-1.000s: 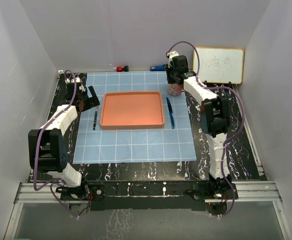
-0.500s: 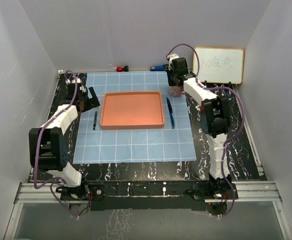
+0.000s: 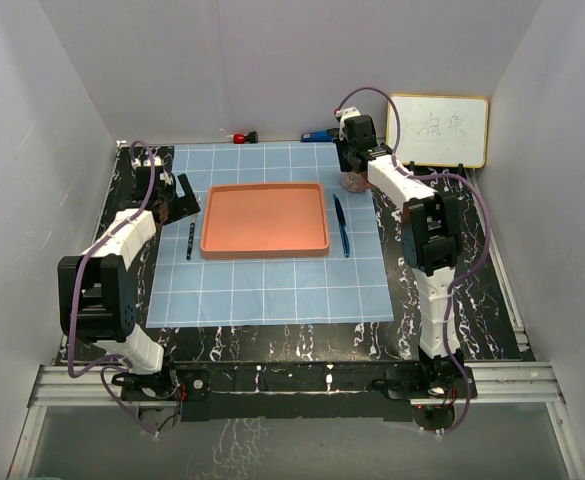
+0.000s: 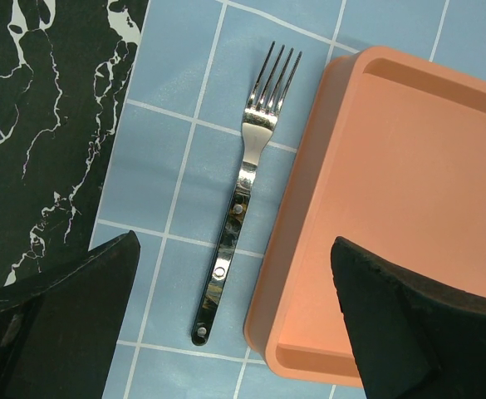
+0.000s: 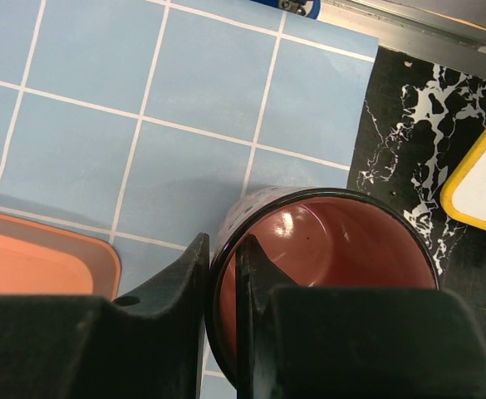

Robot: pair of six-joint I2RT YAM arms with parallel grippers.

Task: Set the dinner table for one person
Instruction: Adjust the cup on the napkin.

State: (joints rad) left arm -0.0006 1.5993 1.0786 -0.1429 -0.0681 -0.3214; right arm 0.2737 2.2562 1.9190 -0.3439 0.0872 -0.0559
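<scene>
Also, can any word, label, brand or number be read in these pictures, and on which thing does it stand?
Whiteboard: faint handwritten marks, too small and blurred to read.
Fork, tray, cup: no text or brand shows on them.
No text in any view can be read.

We see the left arm (image 3: pixel 127 232) and right arm (image 3: pixel 434 290): white links, black joints, looping purple cables (image 3: pixel 372 90), black wedge fingers (image 4: pixel 392 324).
</scene>
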